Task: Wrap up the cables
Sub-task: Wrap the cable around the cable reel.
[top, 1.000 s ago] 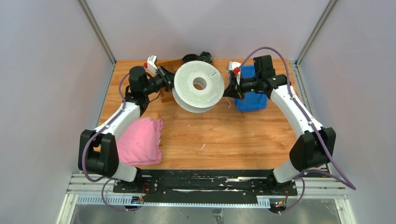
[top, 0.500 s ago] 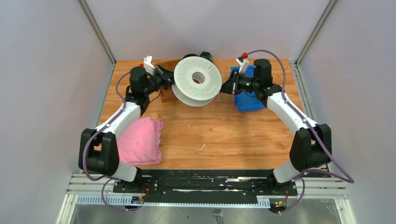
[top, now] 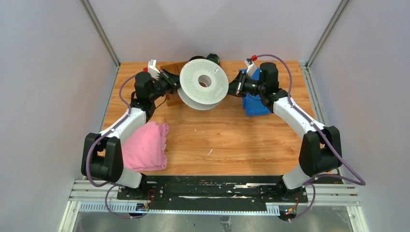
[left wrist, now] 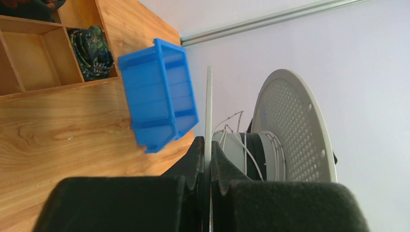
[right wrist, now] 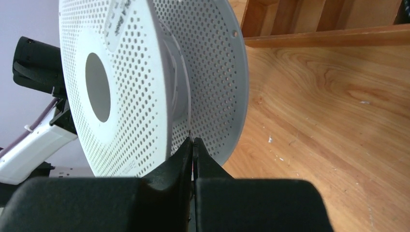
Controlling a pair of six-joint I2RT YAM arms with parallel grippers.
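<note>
Left gripper: I'm seeing the left gripper (left wrist: 207, 150) pinching the thin edge of the spool's (top: 193, 88) near flange, the black pads pressed on either side of it.
Right gripper: the right gripper (right wrist: 193, 143) is sitting with its tips pressed together in the gap between the two flanges, at the spool's lower rim. Whether a strand is caught between the pads, I cannot tell.
Spool: it's hanging above the far middle of the table (top: 232, 140), between the two grippers, tilted so that one white perforated face is turning up towards the overhead camera.
Cables: I'm watching the cables (left wrist: 245, 150) lying as a few thin pale turns around the spool's hub, with loose ends sticking out above it. In the left wrist view they're showing just beyond my fingers.
Writing: I'm picking up raised lettering on the outer flange, near the top rim and again near the bottom, but it's too skewed to read.
Blue bin: the blue bin (left wrist: 159, 96) is sitting on the table beyond the spool, beside the right arm.
Wooden organizer: the wooden organizer (left wrist: 48, 91) is standing at the far edge, with a dark patterned cloth bundled in one compartment.
Pink cloth: the pink cloth (top: 145, 145) is lying crumpled near the left arm's base.
</note>
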